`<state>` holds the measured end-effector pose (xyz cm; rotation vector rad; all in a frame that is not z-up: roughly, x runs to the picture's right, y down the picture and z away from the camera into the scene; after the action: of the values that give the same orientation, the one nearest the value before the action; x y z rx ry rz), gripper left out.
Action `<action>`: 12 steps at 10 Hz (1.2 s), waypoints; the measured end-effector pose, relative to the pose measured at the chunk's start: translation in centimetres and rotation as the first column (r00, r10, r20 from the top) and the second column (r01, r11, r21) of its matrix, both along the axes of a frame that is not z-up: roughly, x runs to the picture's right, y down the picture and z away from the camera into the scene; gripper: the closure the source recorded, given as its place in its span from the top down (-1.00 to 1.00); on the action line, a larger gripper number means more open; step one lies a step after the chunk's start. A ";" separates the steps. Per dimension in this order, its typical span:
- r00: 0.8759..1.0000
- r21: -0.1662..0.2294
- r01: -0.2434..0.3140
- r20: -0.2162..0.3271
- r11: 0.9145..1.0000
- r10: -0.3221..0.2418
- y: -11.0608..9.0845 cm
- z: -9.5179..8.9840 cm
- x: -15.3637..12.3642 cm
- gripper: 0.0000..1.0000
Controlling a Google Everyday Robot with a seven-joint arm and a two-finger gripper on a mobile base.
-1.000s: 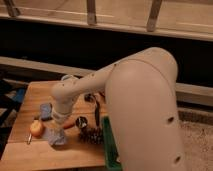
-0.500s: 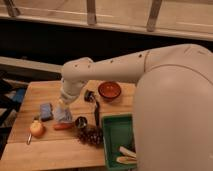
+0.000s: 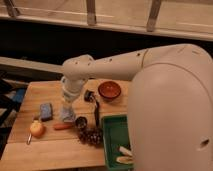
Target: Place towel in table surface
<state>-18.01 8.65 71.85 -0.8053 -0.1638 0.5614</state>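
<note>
Since the earlier frame, the towel (image 3: pixel 67 114) is carried right of the blue block (image 3: pixel 46 111), clamped in the closed gripper (image 3: pixel 67 107) above the table surface (image 3: pixel 55 147).

Gripper (image 3: pixel 68 111) over towel (image 3: pixel 67 116), right of block (image 3: pixel 46 111).

The robot's white body (image 3: pixel 170 110) hides the counter's (image 3: pixel 55 145) right edge and part of the green tray (image 3: pixel 112 142). The tool (image 3: pixel 67 114) hangs mid-counter, tips blurred against the towel (image 3: pixel 66 117); whether they touch is unclear.
</note>
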 end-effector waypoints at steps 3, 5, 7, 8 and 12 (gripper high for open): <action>0.991 -0.100 0.130 0.000 0.986 -0.131 6.0 -0.9 0.4 -1.00; 0.984 -0.155 0.181 0.029 0.971 -0.178 8.3 -0.8 0.3 -1.00; 0.969 -0.225 0.249 0.064 0.942 -0.241 11.4 0.0 -0.7 -1.00; 0.961 -0.253 0.278 0.081 0.927 -0.266 12.9 0.4 -1.2 -1.00; 0.951 -0.284 0.308 0.121 0.908 -0.284 14.1 1.1 -2.8 -0.37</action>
<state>-20.83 22.75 72.94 -1.1263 -0.0236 0.2678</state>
